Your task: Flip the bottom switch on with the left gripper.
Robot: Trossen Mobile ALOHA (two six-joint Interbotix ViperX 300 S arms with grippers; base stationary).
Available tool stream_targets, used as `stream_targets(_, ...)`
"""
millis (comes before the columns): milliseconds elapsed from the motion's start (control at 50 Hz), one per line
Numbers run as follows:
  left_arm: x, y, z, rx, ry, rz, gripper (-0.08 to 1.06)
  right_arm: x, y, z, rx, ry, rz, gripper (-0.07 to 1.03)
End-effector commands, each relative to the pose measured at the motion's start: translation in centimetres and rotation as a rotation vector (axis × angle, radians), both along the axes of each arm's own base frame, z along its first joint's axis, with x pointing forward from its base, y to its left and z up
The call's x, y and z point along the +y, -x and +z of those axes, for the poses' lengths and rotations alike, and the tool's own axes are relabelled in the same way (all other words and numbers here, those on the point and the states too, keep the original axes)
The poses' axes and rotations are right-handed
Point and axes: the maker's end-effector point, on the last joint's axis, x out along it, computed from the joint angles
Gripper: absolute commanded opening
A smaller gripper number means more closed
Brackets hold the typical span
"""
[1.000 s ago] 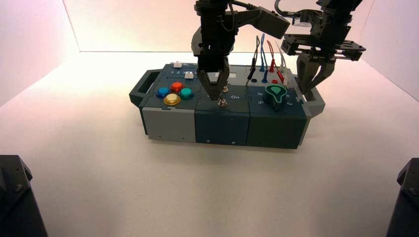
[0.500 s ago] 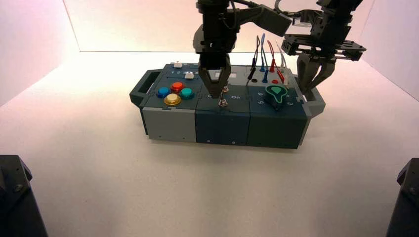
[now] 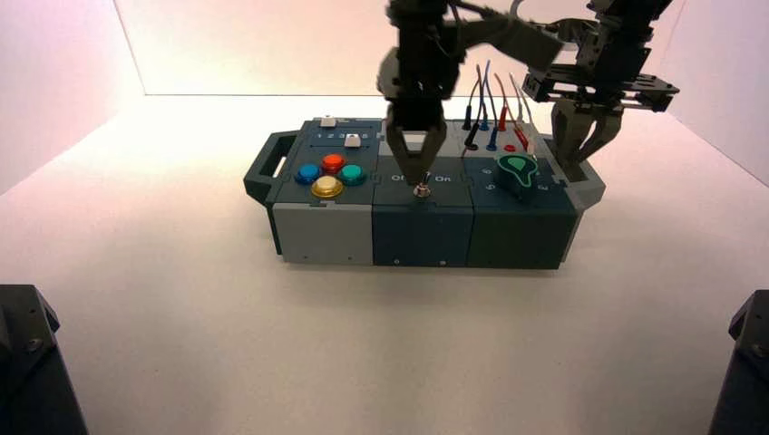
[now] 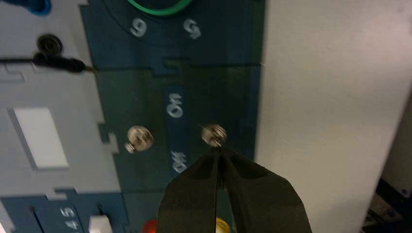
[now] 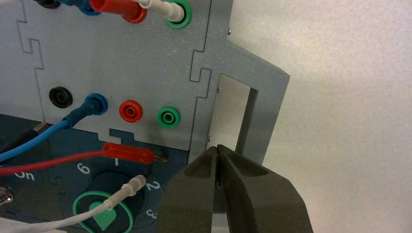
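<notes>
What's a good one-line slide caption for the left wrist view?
Left claw, fingers closed, tip at the bottom switch on the dark Off/On panel, the second toggle alongside.

- Setting read as a robotics test lab.
- Bare white tabletop [image 3: 181,308] was enclosed by plain white walls [image 3: 54,82].
- Sole item on it: a purpose-built test box [image 3: 422,222] carrying coloured push buttons [image 3: 328,176], banana-plug wires [image 3: 490,100] and a numbered knob [image 3: 517,170].
</notes>
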Motion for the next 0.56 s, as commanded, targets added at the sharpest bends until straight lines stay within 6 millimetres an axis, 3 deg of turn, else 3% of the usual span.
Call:
stream_targets(20, 1.2, -0.7, 3.1, -0.048, 0.062, 0.042, -0.03, 0.8, -1.0, 0.9, -0.036, -0.014, 0.01, -0.02)
stream_targets(260, 2.8, 0.2, 4.4, -0.051, 0.064, 0.068, -0.03, 1.6, -0.5, 0.5, -0.02, -0.016, 0.034, -0.02)
stream_targets(560, 3.5, 0.7, 4.7, -0.05, 0.068, 0.109, -0.03, 1.9, -0.1, 0.1, -0.002, -0.012, 0.045, -0.02)
